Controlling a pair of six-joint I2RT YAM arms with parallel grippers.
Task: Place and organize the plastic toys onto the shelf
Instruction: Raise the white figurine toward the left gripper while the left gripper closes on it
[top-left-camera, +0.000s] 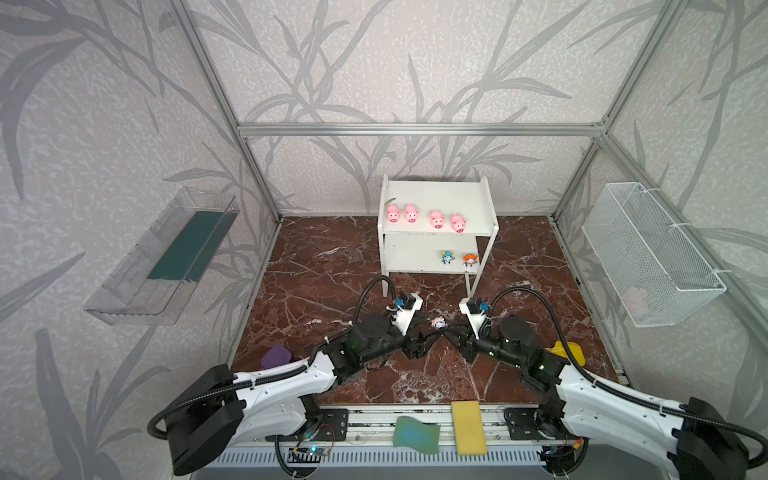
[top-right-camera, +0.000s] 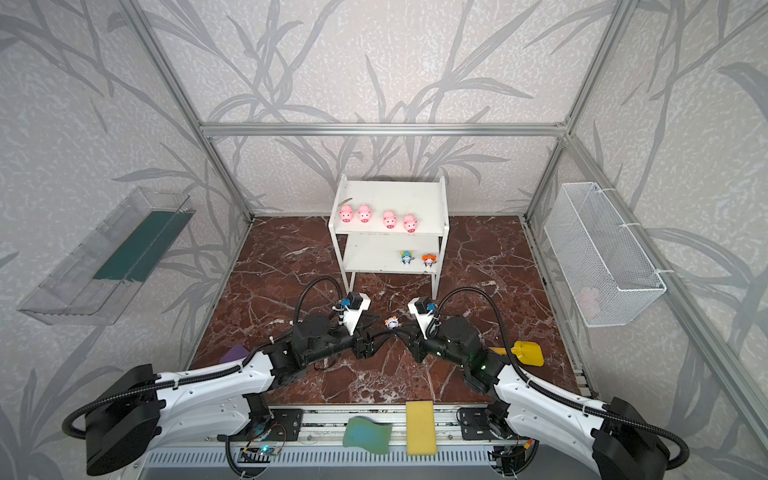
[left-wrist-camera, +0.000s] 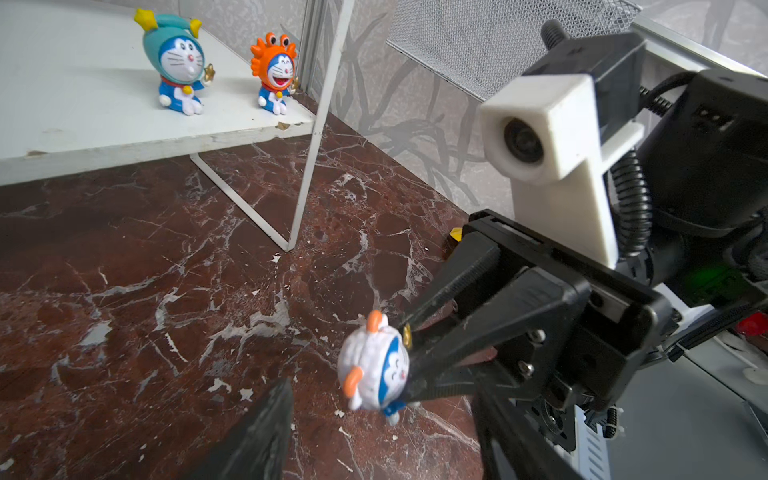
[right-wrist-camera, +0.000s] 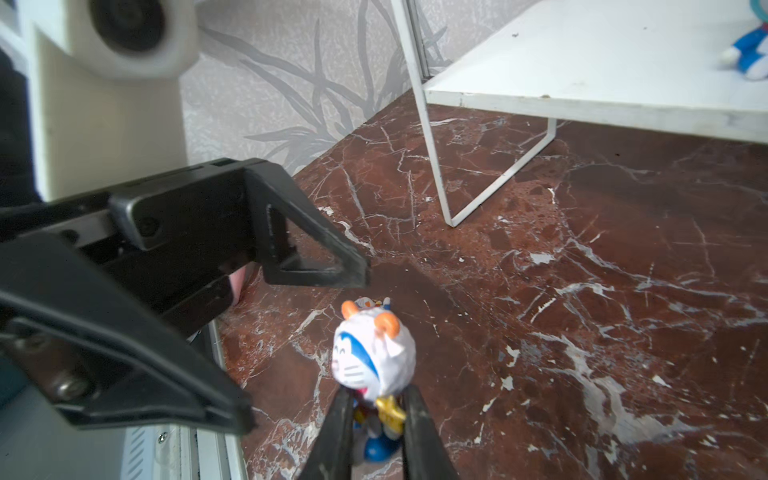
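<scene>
A: Edges, free room?
B: The marble floor (top-left-camera: 332, 270) is open left of centre in both top views. The shelf (top-left-camera: 436, 193) stands centre-back by the wall, thin legs on the floor. Both arms meet just below it in frame.
A: Tools?
B: The right gripper (right-wrist-camera: 376, 399) is clamped on the white-blue figurine (right-wrist-camera: 374, 357), pinching its body, with the head clear of the fingers. It's well above the floor, not touching it. The left gripper (right-wrist-camera: 307, 345) has its jaws apart, tips just beside the figurine, not touching.
A: Containers?
B: On the shelf's upper board, four pink pigs (top-left-camera: 392, 215) sit in a row near the front edge. On the lower board, the teal figurine (top-left-camera: 447, 257) and orange figurine (top-left-camera: 470, 260) stand upright and apart at the right end, left part bare. The wire basket (top-left-camera: 665, 266) on the right wall holds something pale, too blurred to tell. The clear tray (top-left-camera: 124, 307) on the left wall has a dark green strip inside. The yellow sponge (top-left-camera: 468, 428) and green sponge (top-left-camera: 415, 434) lie on the front rail, bottom centre.
</scene>
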